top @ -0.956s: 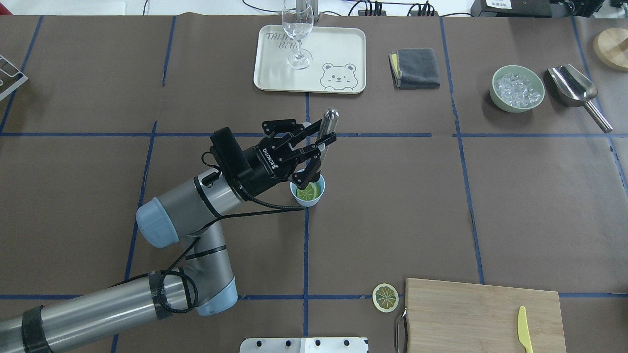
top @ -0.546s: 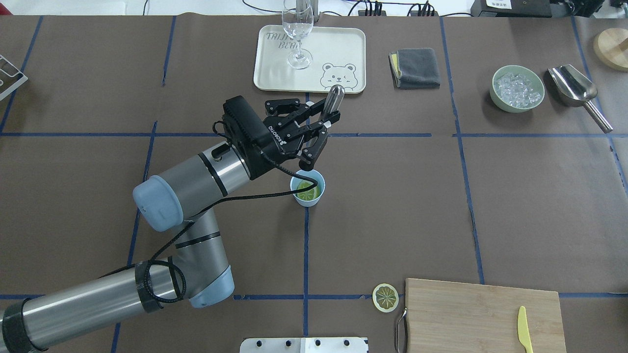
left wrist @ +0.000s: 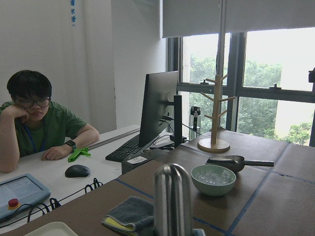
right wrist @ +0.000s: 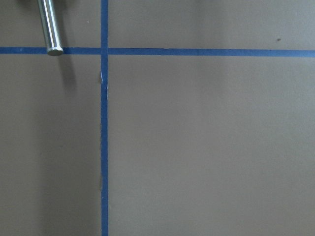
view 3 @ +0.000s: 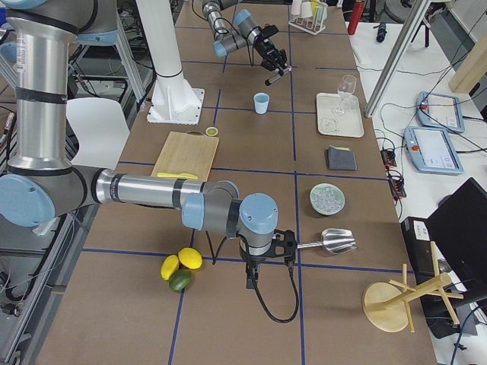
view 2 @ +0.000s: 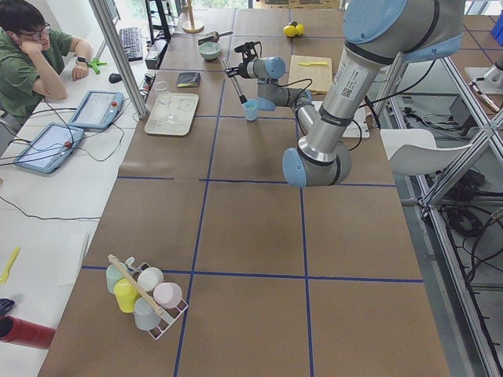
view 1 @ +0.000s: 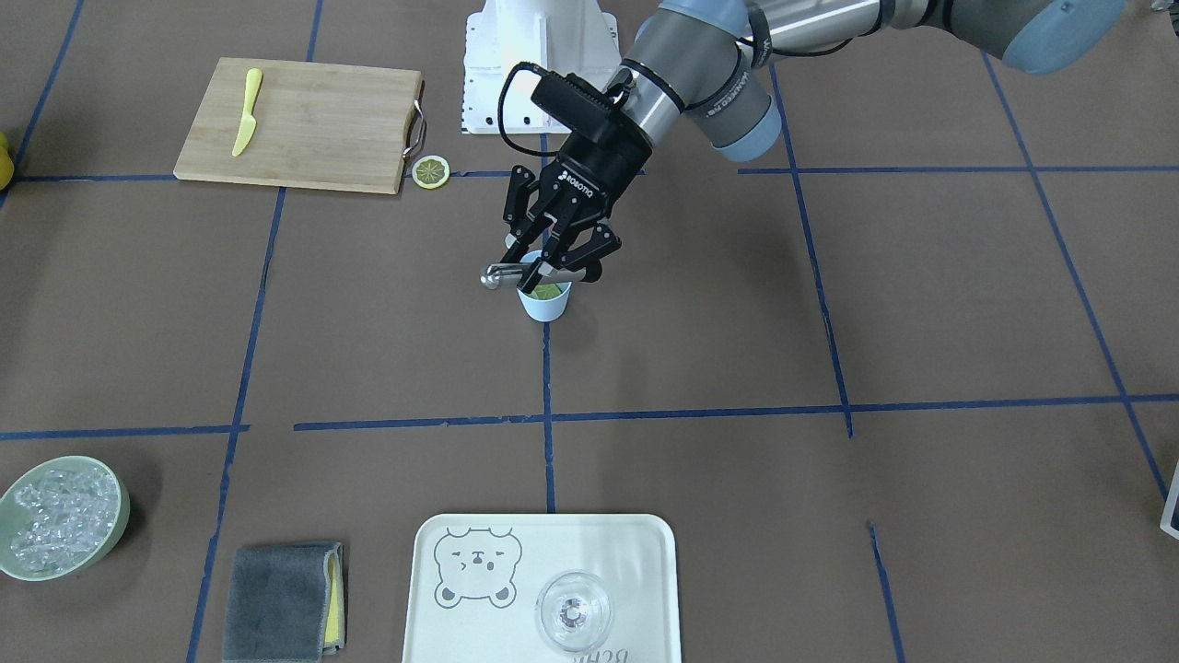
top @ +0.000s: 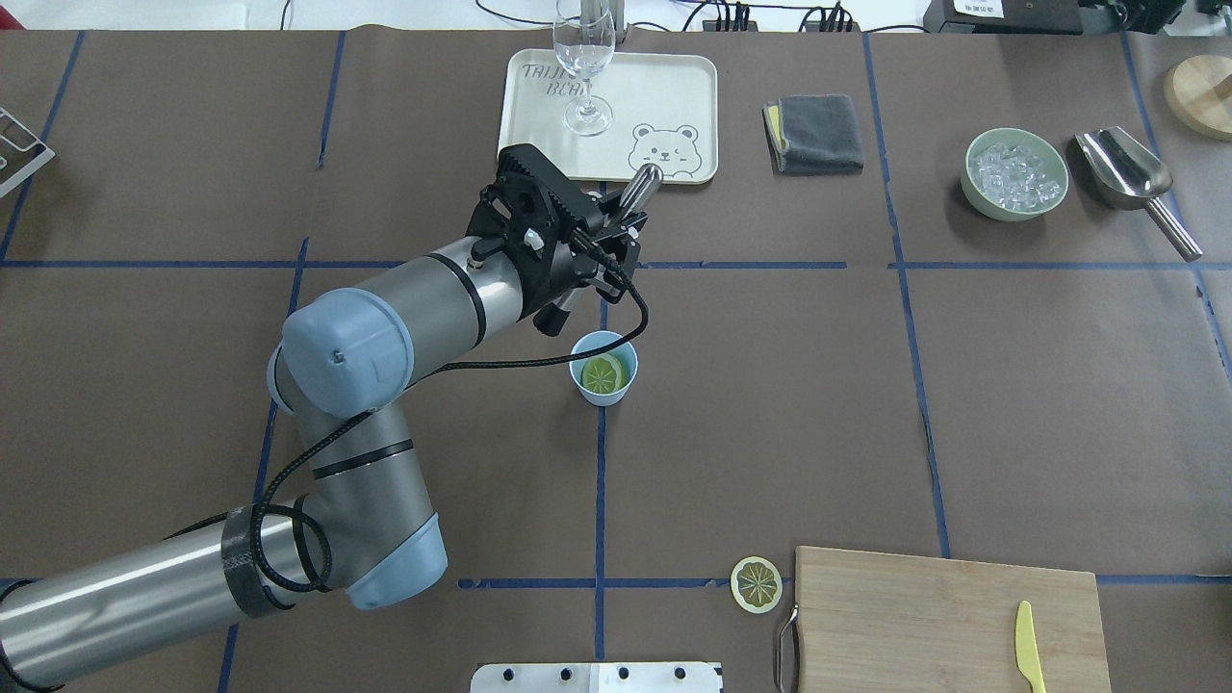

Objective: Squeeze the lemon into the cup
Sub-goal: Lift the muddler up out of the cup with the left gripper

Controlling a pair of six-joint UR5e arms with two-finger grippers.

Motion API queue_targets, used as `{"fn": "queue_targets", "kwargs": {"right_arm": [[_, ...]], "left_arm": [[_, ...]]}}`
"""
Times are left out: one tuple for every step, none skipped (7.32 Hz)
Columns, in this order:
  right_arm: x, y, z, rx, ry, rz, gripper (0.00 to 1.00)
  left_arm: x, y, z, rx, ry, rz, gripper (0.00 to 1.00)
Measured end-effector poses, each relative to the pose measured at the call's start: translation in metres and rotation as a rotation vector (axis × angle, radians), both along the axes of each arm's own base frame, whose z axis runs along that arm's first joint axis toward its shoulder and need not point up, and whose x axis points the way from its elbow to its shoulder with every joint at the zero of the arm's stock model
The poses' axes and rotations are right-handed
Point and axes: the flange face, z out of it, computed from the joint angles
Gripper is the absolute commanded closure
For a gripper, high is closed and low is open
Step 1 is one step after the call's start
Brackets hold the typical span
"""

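Note:
The light-blue cup stands near the table's middle with the cut lemon lying face up inside it. The cup and the lemon also show in the front view. My left gripper is shut on a metal muddler and holds it tilted above and beyond the cup, clear of the rim. In the front view the gripper hangs just over the cup and the muddler sticks out sideways. My right gripper shows only in the right side view; it is open.
A cream tray with a stemmed glass lies beyond the left gripper. A grey cloth, a green bowl of ice and a metal scoop are at the far right. A cutting board, a knife and a flat lemon slice lie at the near edge.
My left gripper has swung the muddler away toward the tray. The lemon stays in the cup.

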Motion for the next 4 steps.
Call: {"fn": "queue_targets", "kwargs": {"right_arm": [[0.0,0.0,0.001,-0.002,0.0,-0.001,0.0],[0.0,0.0,0.002,-0.004,0.0,-0.001,0.0],[0.0,0.0,0.003,-0.004,-0.001,-0.002,0.0],[0.0,-0.001,0.005,-0.002,0.0,-0.002,0.0]], "left_arm": [[-0.004,-0.016,0.009,-0.065,-0.104,0.031,1.0],[-0.015,-0.034,0.023,-0.143,-0.21,0.071,1.0],[-0.036,-0.05,0.04,-0.232,-0.308,0.102,1.0],[-0.058,-0.061,0.056,-0.307,-0.375,0.113,1.0]]}}
